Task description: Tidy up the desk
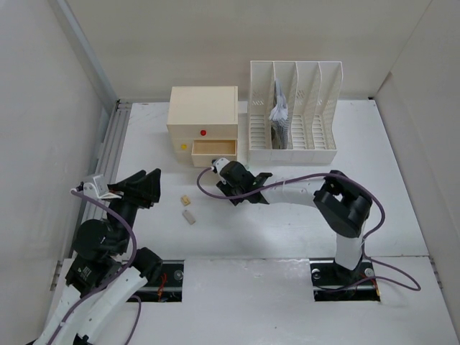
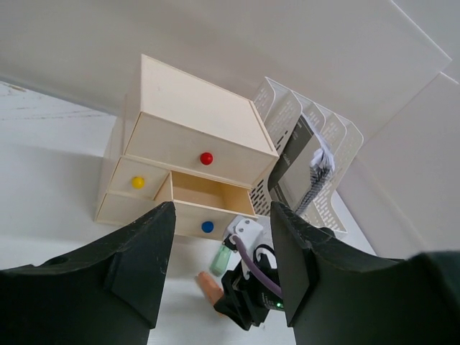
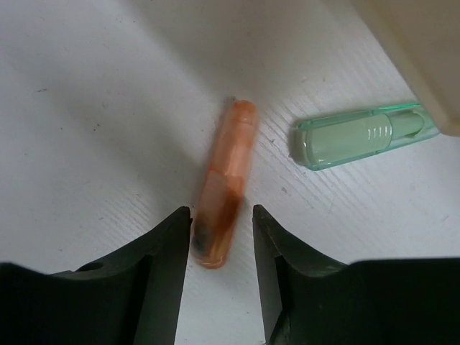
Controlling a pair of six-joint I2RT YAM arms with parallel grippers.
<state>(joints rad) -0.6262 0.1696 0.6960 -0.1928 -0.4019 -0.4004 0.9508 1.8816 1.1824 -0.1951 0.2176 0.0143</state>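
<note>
The white worktop (image 1: 287, 230) fills the space between the pale walls, from the arm bases to the back wall, with a grooved metal rail (image 1: 108, 154) along its left edge. At the back stand a cream drawer box (image 1: 203, 115) and, just beside it on the right, a white slotted file rack (image 1: 295, 108) with dark papers in one slot. The box's lower right drawer (image 1: 213, 152) is pulled out. The right claw (image 3: 221, 224) hangs low in front of that drawer, its fingers parted and straddling the near end of an orange tube (image 3: 226, 172) that lies flat on the worktop. A pale green pen (image 3: 363, 135) lies near the tube, apart from it. The left claw (image 2: 223, 212) is held above the left side, spread wide and gripping nothing. Two small bits, one tan (image 1: 185, 200) and one pale grey (image 1: 189, 215), lie between the arms.
</note>
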